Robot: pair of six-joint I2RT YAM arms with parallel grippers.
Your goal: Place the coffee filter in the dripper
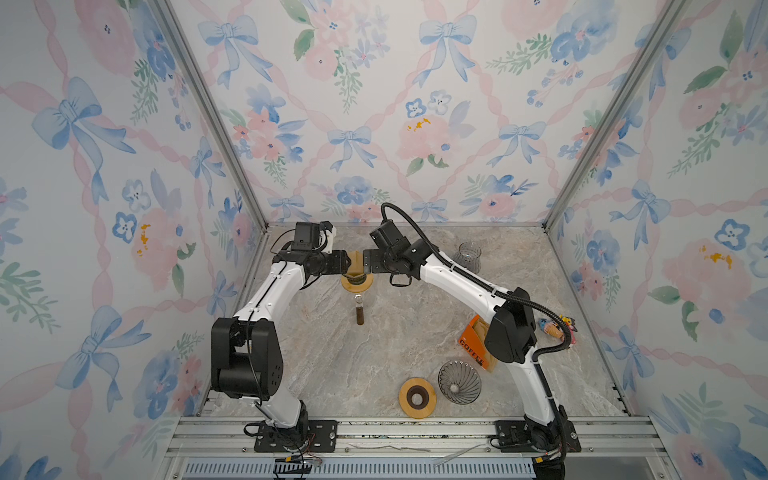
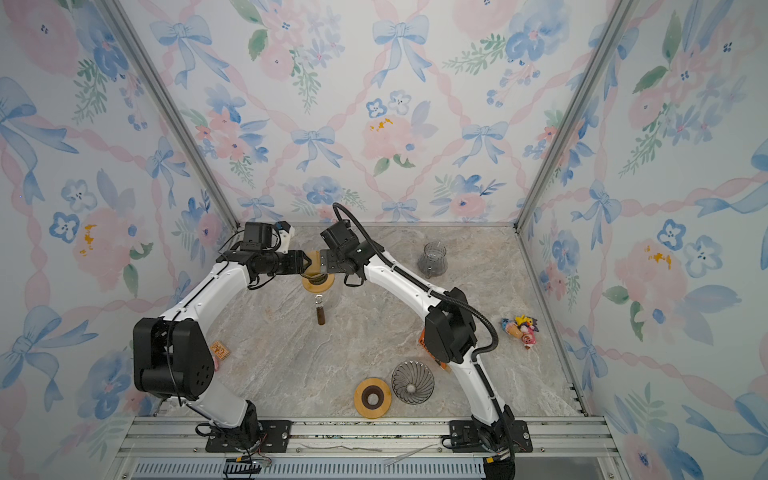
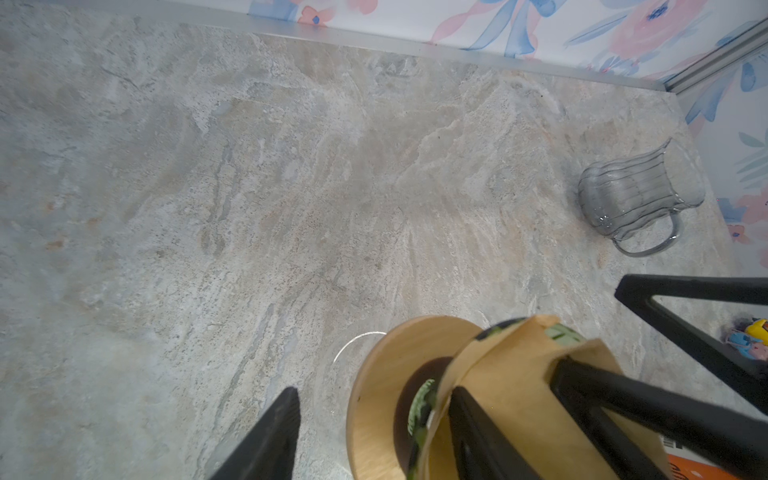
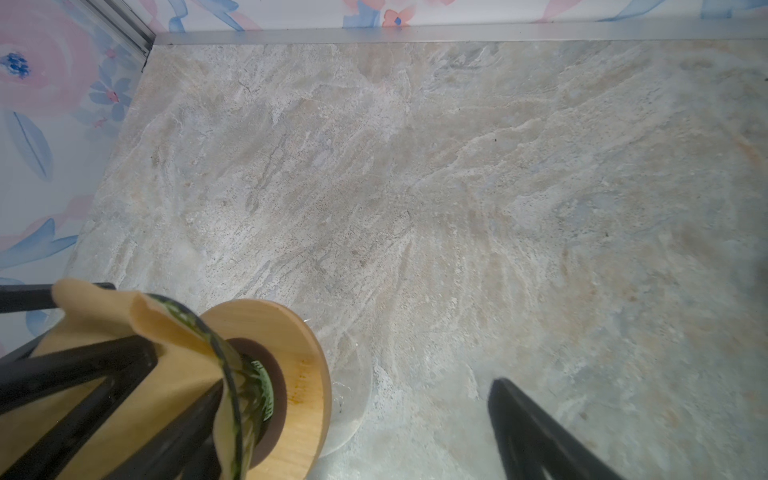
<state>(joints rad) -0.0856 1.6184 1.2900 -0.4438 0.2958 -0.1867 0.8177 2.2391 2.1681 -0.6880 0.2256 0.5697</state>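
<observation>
The dripper (image 1: pixel 356 282) is a green glass cone in a wooden ring, standing at the far middle of the table; it also shows in the other top view (image 2: pixel 318 284) and both wrist views (image 3: pixel 382 374) (image 4: pixel 291 332). The tan paper coffee filter (image 1: pixel 355 255) (image 2: pixel 314 255) sits in the cone with its upper edge above the rim (image 3: pixel 511 374) (image 4: pixel 187 370). My left gripper (image 1: pixel 351 264) (image 3: pixel 374 395) is open, one finger inside the filter and one outside the dripper. My right gripper (image 1: pixel 365 266) (image 4: pixel 357 386) is open from the opposite side, one finger inside the filter, the other well clear.
A small brown vial (image 1: pixel 359 311) lies just in front of the dripper. A glass jug (image 1: pixel 469 253) (image 3: pixel 631 199) stands at the back right. Near the front are a second wooden ring (image 1: pixel 417 397), a clear ribbed cone (image 1: pixel 459 381), an orange coffee box (image 1: pixel 473 345) and small toys (image 1: pixel 557 326).
</observation>
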